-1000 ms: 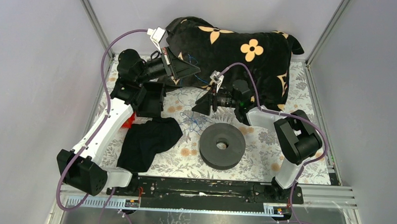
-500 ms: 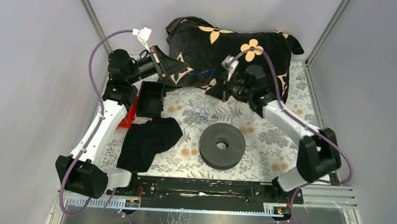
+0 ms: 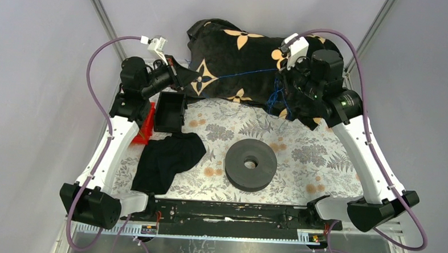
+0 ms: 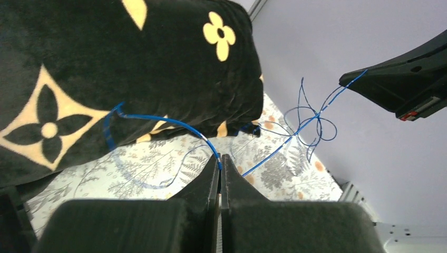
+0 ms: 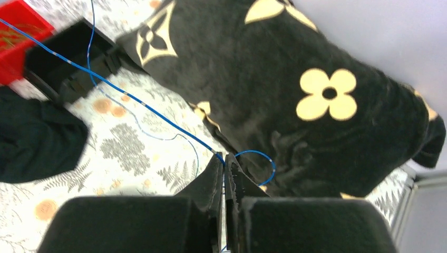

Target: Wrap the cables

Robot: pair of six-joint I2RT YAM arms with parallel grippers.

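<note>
from above, the blue cable (image 3: 241, 73) ran taut over the flowered black blanket (image 3: 254, 45) between the left hand (image 3: 197, 77) and the right hand (image 3: 282, 77), loose loops dangling under the right one, the black spool (image 3: 251, 163) well apart on the table (image 3: 300, 155). the left wrist view showed its fingers (image 4: 208, 182) pinched shut on the cable, which stretched off to the right hand's tip. the right wrist view showed that hand likewise clamped on the cable, leading toward the black bin (image 5: 63, 68).

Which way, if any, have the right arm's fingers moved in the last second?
Yes. The right fingers went rightward and toward the back, from just behind the black spool to over the flowered blanket.
</note>
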